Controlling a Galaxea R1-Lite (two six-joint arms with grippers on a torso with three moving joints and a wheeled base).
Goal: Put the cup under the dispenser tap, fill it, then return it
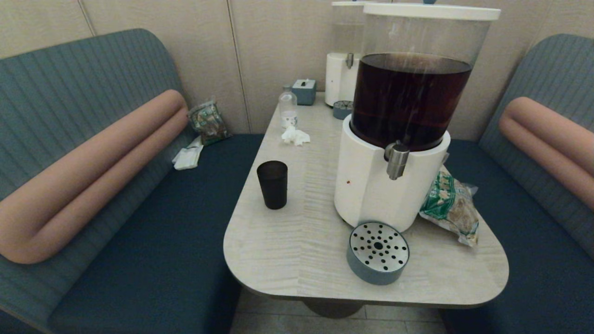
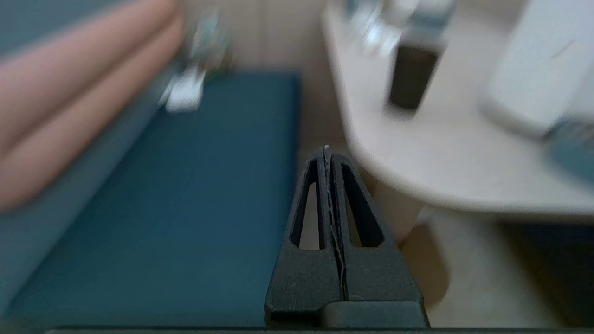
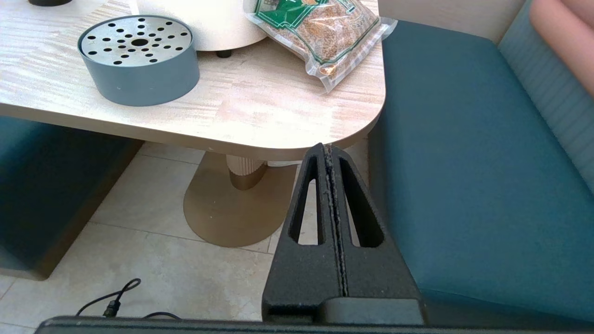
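Booth seating (image 1: 139,260) in dark blue flanks a pale wood-grain table (image 1: 297,250). From left to right on the table stand the cup (image 1: 272,184), upright and empty-looking near the left edge, then the dispenser (image 1: 394,185) with its white base and dark brown drink. The dispenser tap (image 1: 397,160) projects toward the near side, well apart from the cup. A perforated drip tray (image 1: 377,252) sits just near of the base, and a bag of grain (image 1: 452,206) lies at the right edge.

Neither arm appears in the head view. Only the wrist views show them: the left gripper (image 2: 326,149), fingers pressed together and holding nothing, hangs over the left seat below the table's near-left corner; the right gripper (image 3: 326,147), likewise closed and empty, hangs below the near-right corner, above a tiled floor (image 3: 139,260).

Farther back stand a clear bottle (image 1: 287,107), a crumpled tissue (image 1: 295,136) and a second dispenser (image 1: 341,69).
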